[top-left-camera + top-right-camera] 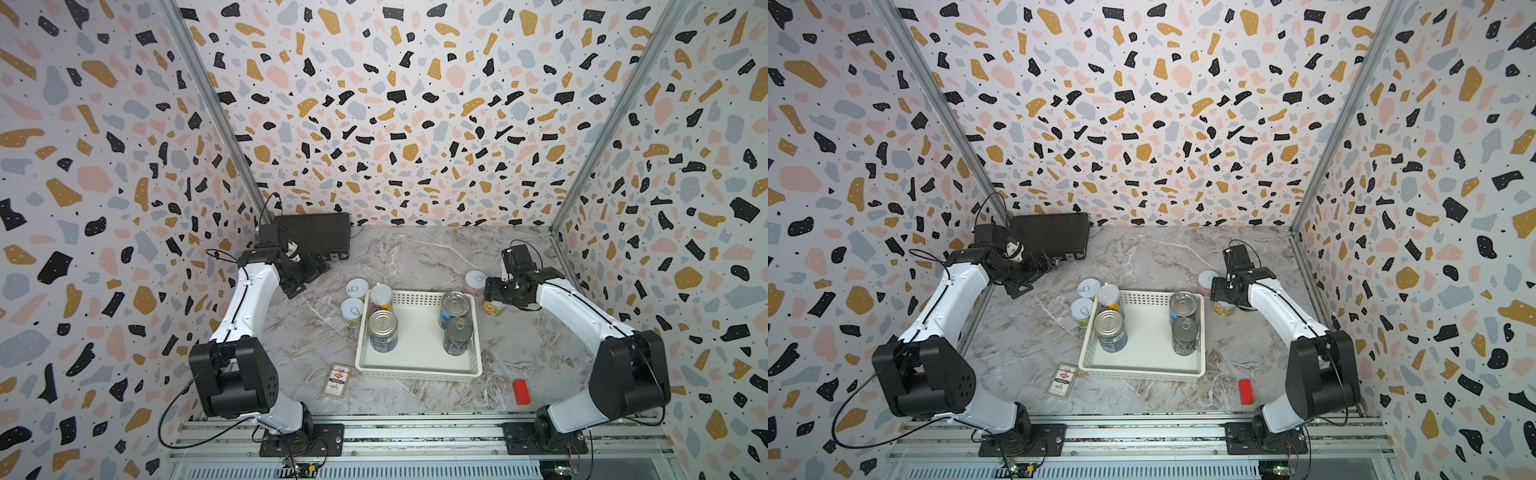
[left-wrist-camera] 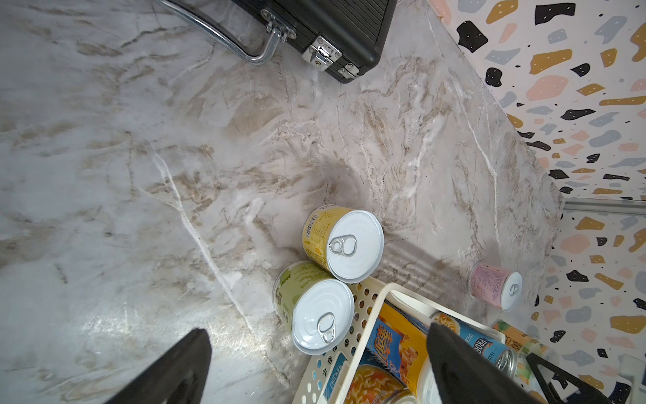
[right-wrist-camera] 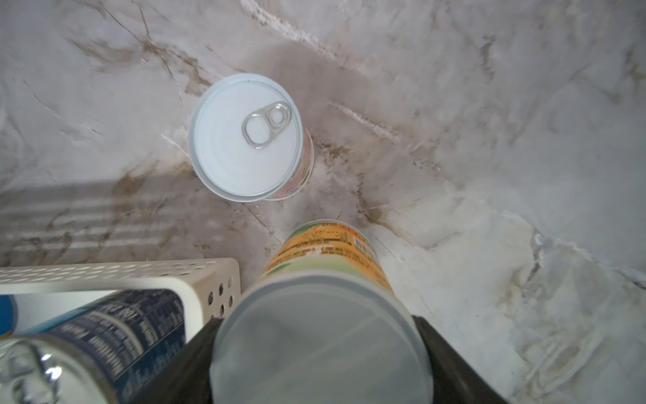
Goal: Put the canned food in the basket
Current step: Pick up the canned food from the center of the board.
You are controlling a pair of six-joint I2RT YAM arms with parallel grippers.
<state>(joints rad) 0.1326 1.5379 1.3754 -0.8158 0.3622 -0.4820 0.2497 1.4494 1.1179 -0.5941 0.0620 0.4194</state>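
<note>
An upright orange-labelled can [image 3: 328, 252] is pinched between the right fingers [image 3: 449, 365] just outside the right wall of the white basket [image 1: 415, 371]. Four cans [image 1: 382, 332] stand inside the basket, two pale-topped cans [image 2: 323, 316] wait just beside its left wall, and the left fingers [image 2: 167, 374] hover beyond them, spread wide.

Light falls evenly from above. Both top views are bright and fairly sharp, though the walls bow outward toward the corners. Shadows on the tabletop [image 1: 415, 257] are soft and short. My left wrist view is crisp, with a pale sheen on the marble, and my left end effector [image 2: 316, 330] shows as dark, unfocused fingers [image 2: 174, 370]. My right wrist view is softer. The orange-labelled can [image 3: 328, 252] in my right end effector [image 3: 316, 349] is blurred, and a striped shadow lies beside the basket [image 3: 140, 269].
</note>
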